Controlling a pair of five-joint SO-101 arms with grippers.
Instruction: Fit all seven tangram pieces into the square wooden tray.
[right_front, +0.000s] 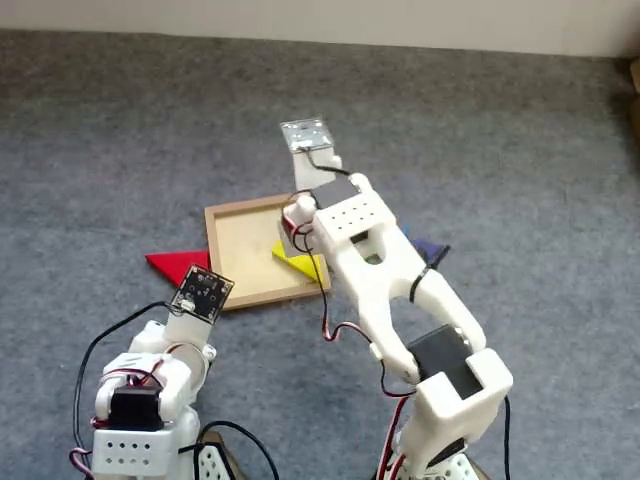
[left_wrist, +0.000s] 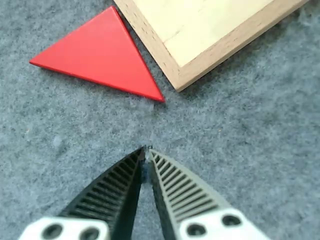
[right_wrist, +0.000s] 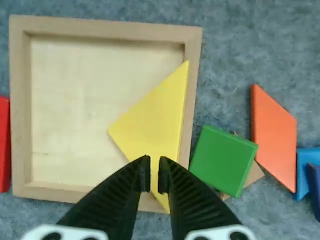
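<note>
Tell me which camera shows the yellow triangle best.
The right wrist view: the yellow triangle lies almost fully exposed in the wooden tray, only one corner behind the right gripper. The high view gives a sliver of it beside that arm. The left wrist view faces the red triangle.

The tray (right_wrist: 20, 100) sits on the bench (right_front: 500, 130) ahead of me. One triangle (right_wrist: 157, 125) lies inside it along the right wall, near tip riding over the rim, right under my right end effector (right_wrist: 152, 175). Just right of the tray comes the square piece (right_wrist: 222, 160), then the parallelogram (right_wrist: 272, 135). Left of the tray's near corner lies another triangle (left_wrist: 100, 55), with my left end effector (left_wrist: 146, 152) just short of it.
</note>
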